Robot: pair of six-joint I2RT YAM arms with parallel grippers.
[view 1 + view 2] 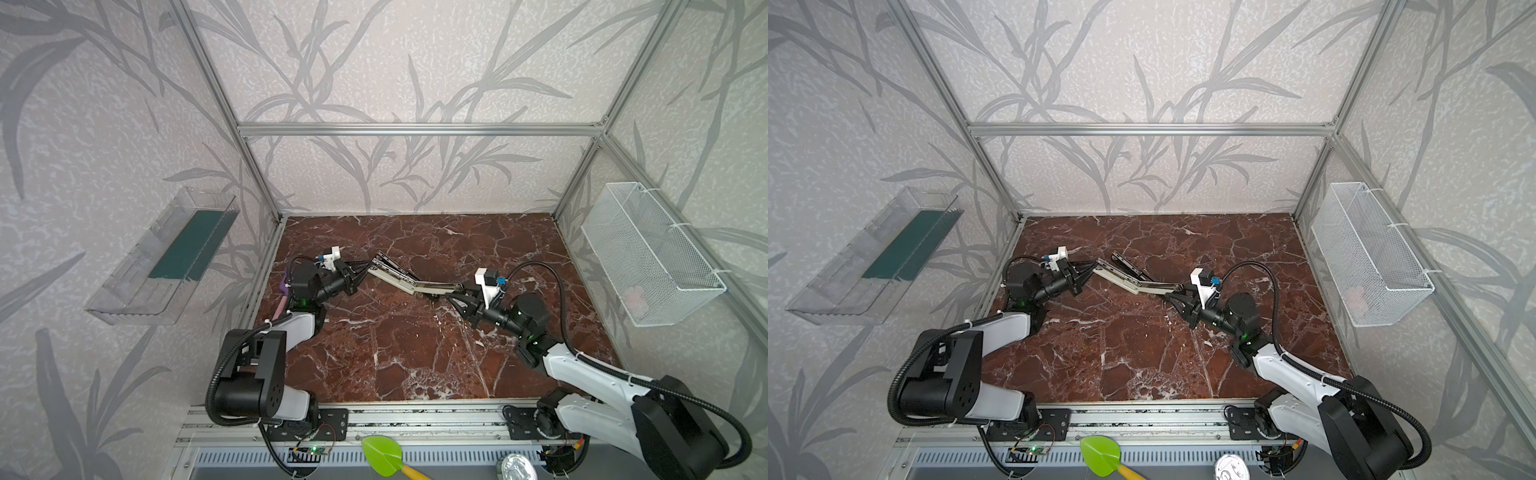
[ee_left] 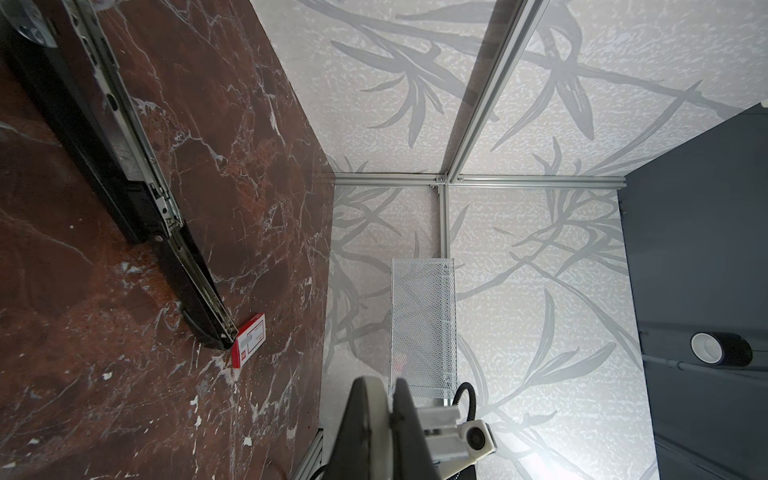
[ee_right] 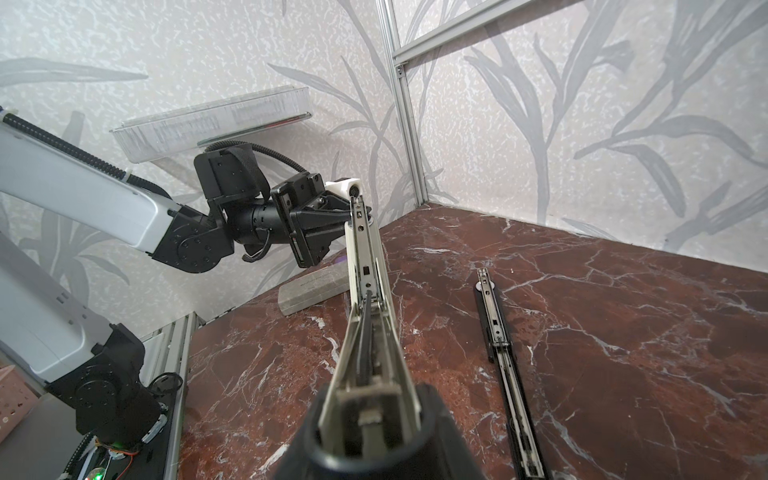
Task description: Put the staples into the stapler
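1. You're holding the pale stapler [image 1: 399, 282] swung open and raised between both arms, mid-frame in both top views. No staples are showing in it.
2. The staples [image 2: 249, 347] are sitting boxed on the table [image 1: 395, 353], touching the tip of the black stapler [image 1: 388, 262], which is lying just above centre frame. Picking, inserting and closing are all pending, I'd judge.
3. Left jaws are clenching tight on the pale stapler's left end.
4. Right jaws, partly spread, are clamping its right end.

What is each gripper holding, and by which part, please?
The opened pale stapler: left gripper pinches one end, right gripper the opposite end.
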